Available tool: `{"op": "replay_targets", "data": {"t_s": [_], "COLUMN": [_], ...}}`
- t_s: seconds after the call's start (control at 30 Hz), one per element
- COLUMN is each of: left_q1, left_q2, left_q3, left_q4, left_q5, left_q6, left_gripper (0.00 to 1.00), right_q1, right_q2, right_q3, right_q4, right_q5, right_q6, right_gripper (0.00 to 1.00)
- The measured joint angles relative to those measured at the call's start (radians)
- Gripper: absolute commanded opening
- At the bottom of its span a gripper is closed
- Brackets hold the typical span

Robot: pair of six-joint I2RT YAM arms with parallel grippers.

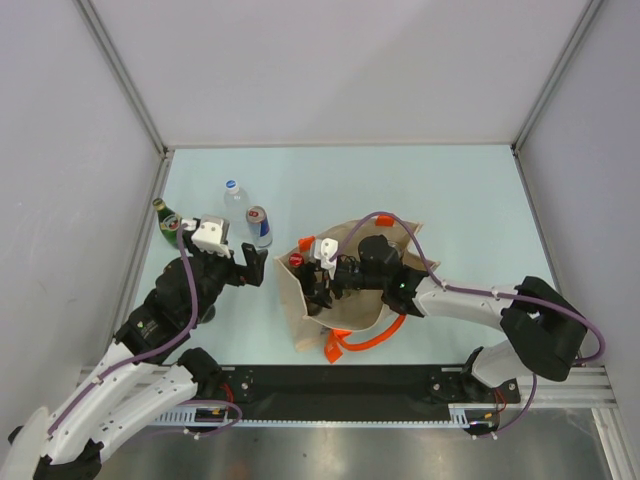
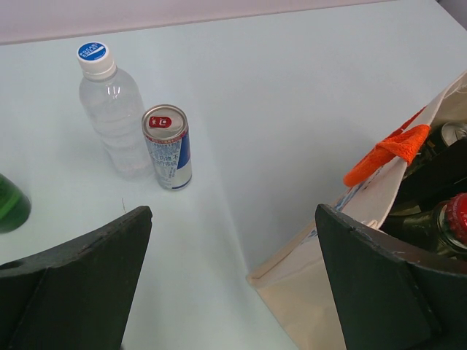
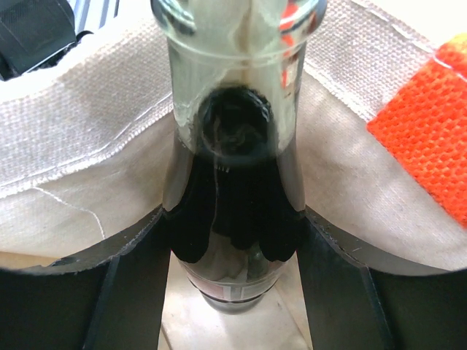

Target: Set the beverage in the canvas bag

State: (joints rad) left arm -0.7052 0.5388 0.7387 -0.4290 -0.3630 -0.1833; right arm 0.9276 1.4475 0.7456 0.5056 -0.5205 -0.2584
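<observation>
Glass beverage bottle (image 3: pixel 232 131), gripped by your right end effector (image 3: pixel 232 226), hangs inside the canvas bag (image 3: pixel 80 146): lower it upright before letting go. Meanwhile your left end effector (image 2: pixel 233 270) gapes empty.

The left arm (image 1: pixel 150 330) rises from its near-left base and reaches toward the far side. The left gripper (image 2: pixel 233 215) points toward the far side, jaws spread wide with nothing between them. The right arm (image 1: pixel 480 300) folds at its elbow on the right and stretches left. The right gripper (image 3: pixel 230 244) is clamped on a dark glass bottle (image 3: pixel 230 146).
</observation>
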Motion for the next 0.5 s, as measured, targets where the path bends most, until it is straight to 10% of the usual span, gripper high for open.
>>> {"op": "replay_targets", "data": {"t_s": [0.5], "left_q1": [0.0], "left_q2": [0.004], "left_q3": [0.0], "left_q4": [0.0], "left_q5": [0.0], "left_q6": [-0.001], "left_gripper": [1.0], "right_q1": [-0.001], "right_q2": [-0.13], "right_q3": [-0.016], "right_q4": [-0.037], "right_q5": [0.071], "right_q6": [-0.003], "right_gripper": [0.82]}}
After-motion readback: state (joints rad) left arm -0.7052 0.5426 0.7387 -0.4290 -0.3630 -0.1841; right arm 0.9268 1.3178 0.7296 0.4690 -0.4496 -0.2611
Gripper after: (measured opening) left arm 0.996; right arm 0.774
